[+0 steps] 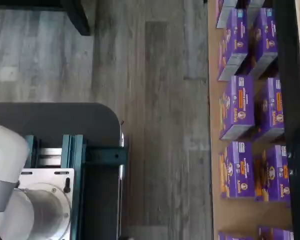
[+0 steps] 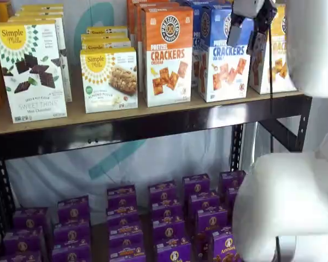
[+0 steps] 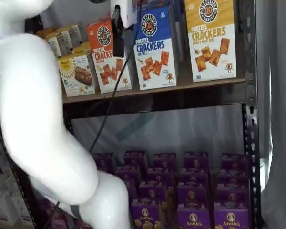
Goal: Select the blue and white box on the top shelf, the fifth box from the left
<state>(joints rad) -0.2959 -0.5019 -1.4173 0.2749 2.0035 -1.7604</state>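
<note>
The blue and white box [image 2: 224, 54] stands upright on the top shelf [image 2: 98, 115], between an orange-and-white box and a yellow-topped one; in both shelf views [image 3: 155, 47] its front shows whole or nearly so. My gripper [image 2: 246, 34] hangs in front of the box's upper right corner. A plain gap shows between its two black fingers [image 2: 234, 30], so it is open and holds nothing. In a shelf view the gripper [image 3: 118, 28] appears side-on, just left of the box. The wrist view does not show the box.
The orange-and-white cheddar box [image 2: 167, 54] and Simple Mills boxes [image 2: 33, 71] stand to the left, the yellow-topped box [image 3: 210, 38] to the right. Small purple boxes [image 2: 164, 218] fill the lower level. My white arm [image 3: 38, 119] blocks much of the foreground. The wrist view shows purple boxes [image 1: 240, 105] and wood floor.
</note>
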